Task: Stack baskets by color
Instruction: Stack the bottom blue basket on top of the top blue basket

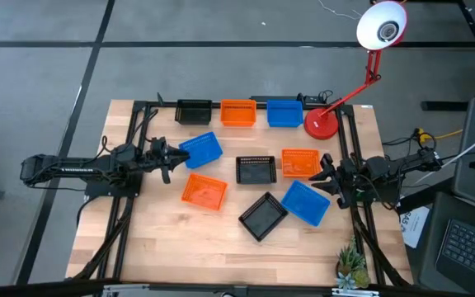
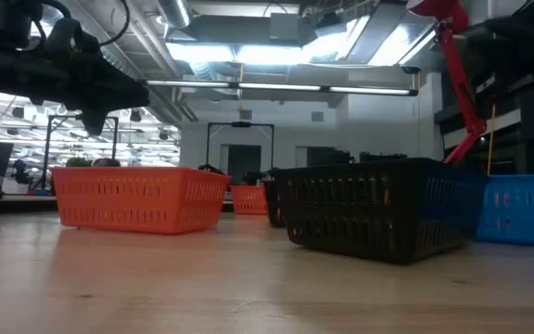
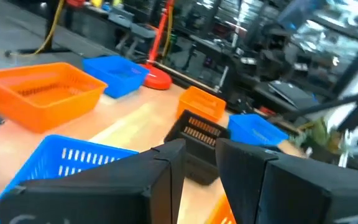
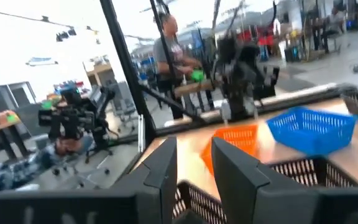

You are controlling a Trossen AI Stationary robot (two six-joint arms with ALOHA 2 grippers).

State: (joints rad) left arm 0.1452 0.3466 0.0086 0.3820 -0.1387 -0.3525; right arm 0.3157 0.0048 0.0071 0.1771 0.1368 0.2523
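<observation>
Nine slotted baskets stand on their bottoms on the wooden table. At the far edge a black (image 1: pixel 192 111), an orange (image 1: pixel 237 113) and a blue (image 1: pixel 284 113) one form a row. Scattered mid-table are a blue (image 1: pixel 200 149), a black (image 1: pixel 256 169), two orange (image 1: pixel 301 162) (image 1: pixel 204 191), another black (image 1: pixel 263 216) and another blue (image 1: pixel 306 202). My left gripper (image 1: pixel 167 157) hovers open beside the mid-table blue basket (image 3: pixel 73 165), holding nothing. My right gripper (image 1: pixel 326 173) is open at the table's right side, above a black basket's rim (image 4: pixel 303 174) in its wrist view.
A red lamp base (image 1: pixel 322 124) stands at the far right corner, its arm reaching up to a white lamp head (image 1: pixel 382 26). A small plant (image 1: pixel 351 266) sits at the near right corner. Black frame rails run along both sides. Bare wood lies along the near edge.
</observation>
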